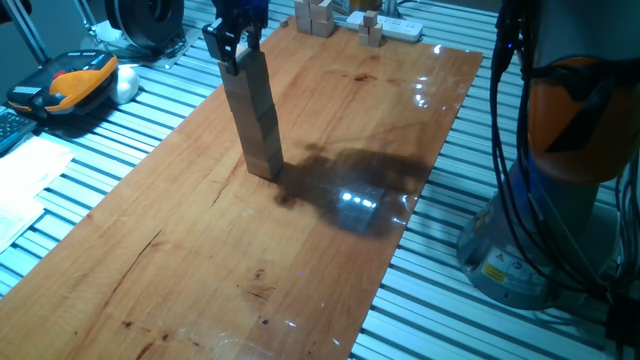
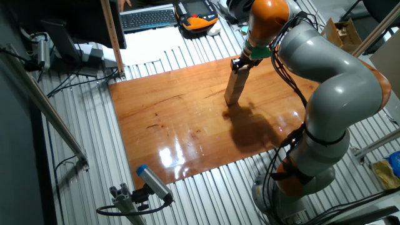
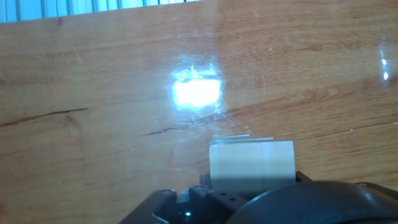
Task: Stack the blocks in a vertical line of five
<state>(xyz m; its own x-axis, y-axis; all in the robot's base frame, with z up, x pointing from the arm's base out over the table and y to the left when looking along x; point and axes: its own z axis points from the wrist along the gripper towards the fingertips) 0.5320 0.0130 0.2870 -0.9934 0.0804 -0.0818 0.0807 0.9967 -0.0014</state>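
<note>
While the gripper (image 1: 238, 52) clasps its top, the blocks (image 1: 256, 120) stand stacked beneath.

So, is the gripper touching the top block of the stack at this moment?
Touching. In one fixed view the gripper has its fingers on both sides of the top block of the stack, with no gap visible. The hand view agrees.

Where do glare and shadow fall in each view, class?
One fixed view: white glare inside the stack's dark shadow on the board. Other fixed view: glare streaks near the board's front edge. Hand view: bright patch above the top block.
</note>
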